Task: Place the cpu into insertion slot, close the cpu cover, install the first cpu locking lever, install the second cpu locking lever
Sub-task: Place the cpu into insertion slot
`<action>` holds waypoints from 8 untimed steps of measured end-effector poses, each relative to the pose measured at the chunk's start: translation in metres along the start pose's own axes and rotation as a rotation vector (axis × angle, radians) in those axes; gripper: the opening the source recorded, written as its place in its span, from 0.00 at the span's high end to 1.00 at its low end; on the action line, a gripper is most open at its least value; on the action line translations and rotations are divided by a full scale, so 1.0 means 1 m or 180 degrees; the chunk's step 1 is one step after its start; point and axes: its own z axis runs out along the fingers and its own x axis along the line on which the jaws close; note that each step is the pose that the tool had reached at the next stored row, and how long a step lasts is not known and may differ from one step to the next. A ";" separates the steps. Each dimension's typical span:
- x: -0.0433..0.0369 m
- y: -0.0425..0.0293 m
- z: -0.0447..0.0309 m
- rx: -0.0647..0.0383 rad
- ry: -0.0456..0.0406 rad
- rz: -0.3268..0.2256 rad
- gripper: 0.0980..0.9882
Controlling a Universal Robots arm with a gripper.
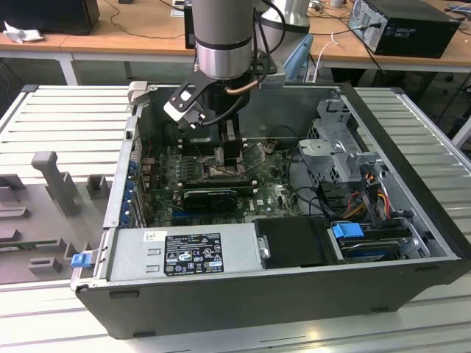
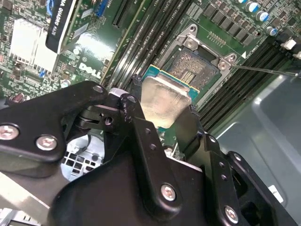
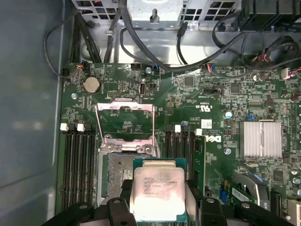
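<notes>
In the exterior view's centre, the chip (image 3: 157,190) is clamped flat in the hand (image 1: 229,165) over the socket (image 3: 117,175), whose cover (image 3: 125,106) is raised for entry.

Electronics lab: workbenches (image 1: 140,31), opened computer case (image 1: 280,298)

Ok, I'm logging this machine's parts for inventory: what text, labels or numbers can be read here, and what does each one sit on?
Nothing is clear enough to quote reliably.
Label on the power supply box: dense print, too small.
cpu top: several engraved lines, blurred.
Green board: white printed marks and a logo, too small.
Card sticker: white print, slanted and cut off.
</notes>
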 end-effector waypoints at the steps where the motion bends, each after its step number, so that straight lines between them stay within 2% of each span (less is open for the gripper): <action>1: 0.0001 -0.0001 0.0009 0.0000 0.0000 0.0000 0.52; 8: 0.0014 -0.0013 0.0115 0.0000 0.0001 0.0001 0.52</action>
